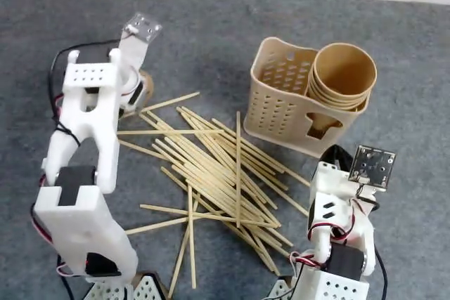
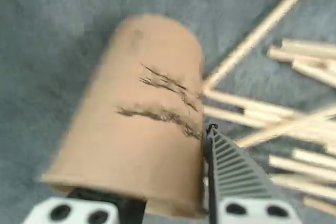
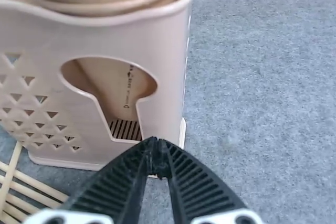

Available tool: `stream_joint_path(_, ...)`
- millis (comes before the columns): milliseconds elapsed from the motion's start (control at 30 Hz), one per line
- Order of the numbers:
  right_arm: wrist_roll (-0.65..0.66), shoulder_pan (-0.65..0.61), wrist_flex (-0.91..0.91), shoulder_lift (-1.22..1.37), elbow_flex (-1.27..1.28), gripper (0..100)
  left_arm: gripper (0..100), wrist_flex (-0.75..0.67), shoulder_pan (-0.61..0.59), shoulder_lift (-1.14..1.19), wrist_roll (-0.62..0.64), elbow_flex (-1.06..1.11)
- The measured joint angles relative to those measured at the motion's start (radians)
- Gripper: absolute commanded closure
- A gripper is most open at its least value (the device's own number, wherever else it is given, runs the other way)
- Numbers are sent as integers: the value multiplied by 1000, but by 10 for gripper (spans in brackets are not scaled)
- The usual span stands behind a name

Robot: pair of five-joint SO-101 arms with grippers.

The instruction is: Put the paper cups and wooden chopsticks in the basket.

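Our right gripper (image 3: pixel 156 144) at five o'clock is clenched empty, the light, stiff chopsticks (image 1: pixel 211 173) in the middle want a mid-length pinch, the basket (image 1: pixel 281 114) stands at two, and at ten the crushable cup (image 2: pixel 142 114) touches our left gripper (image 1: pixel 133 93), whose hold we cannot tell.

The left arm (image 1: pixel 88 138) stretches far forward over the surface, wrist bent down. Its claw (image 1: pixel 138 89) is part open, one finger inside a paper cup (image 2: pixel 142 114) and the other outside. The right arm (image 1: pixel 337 223) is folded back and low, its claw (image 3: pixel 156 156) fully closed, tips touching.
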Motion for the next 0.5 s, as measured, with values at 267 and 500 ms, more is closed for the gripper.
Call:
stream_joint_path(267,0,0,0,0,0,991,864,0,35,0,41,-112)
stream_joint_path(500,0,0,0,0,0,991,979,-46,54,0,43,-87)
